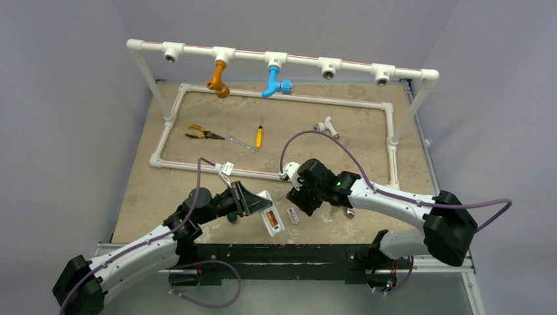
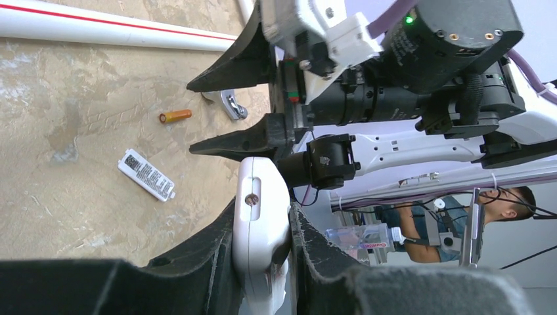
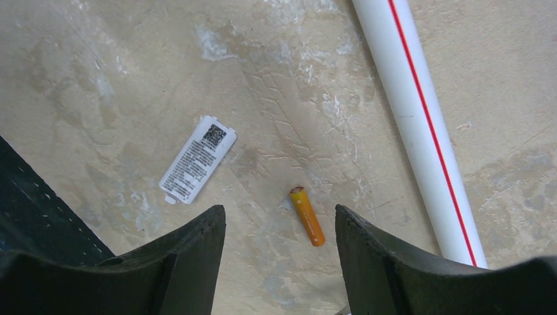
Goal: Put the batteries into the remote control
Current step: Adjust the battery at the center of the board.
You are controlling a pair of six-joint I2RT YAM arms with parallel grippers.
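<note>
Left gripper (image 2: pixel 263 211): closed tight on the remote control (image 2: pixel 259 223); one dark finger presses each long side of the white body, at the lower centre of the left wrist view.
Remote control, overhead: lower centre of the frame (image 1: pixel 270 218), at the tip of the left arm, back side up, with its bay open.
Seated battery (image 1: pixel 270 220): an orange cylinder lying in the bay of the remote control.
Right gripper (image 3: pixel 279 211): jaws stand well apart and hold nothing; the loose battery lies on the table between the two dark fingers (image 3: pixel 190 252).
Right gripper, overhead: just right of the remote control (image 1: pixel 303 200), pointing down and left towards it.
Loose battery (image 3: pixel 307 215): flat on the table in the lower middle of the right wrist view, within the gap of the open jaws but touching neither finger.
Loose battery, left wrist view: centre left of the frame (image 2: pixel 175 116), near the tips of the right gripper.
Battery cover (image 3: pixel 197 159): small white plate with a printed label, flat on the table, up and left of the loose battery and apart from it.
White pipe (image 3: pixel 414 118): red-striped, running down the right side of the right wrist view, beside the loose battery without touching it.
Table (image 1: pixel 144 190): beige mottled surface.
Far end, overhead: pliers (image 1: pixel 200 134), yellow-handled screwdriver (image 1: pixel 259 136), orange tap (image 1: pixel 220 79), blue tap (image 1: pixel 274 82).
</note>
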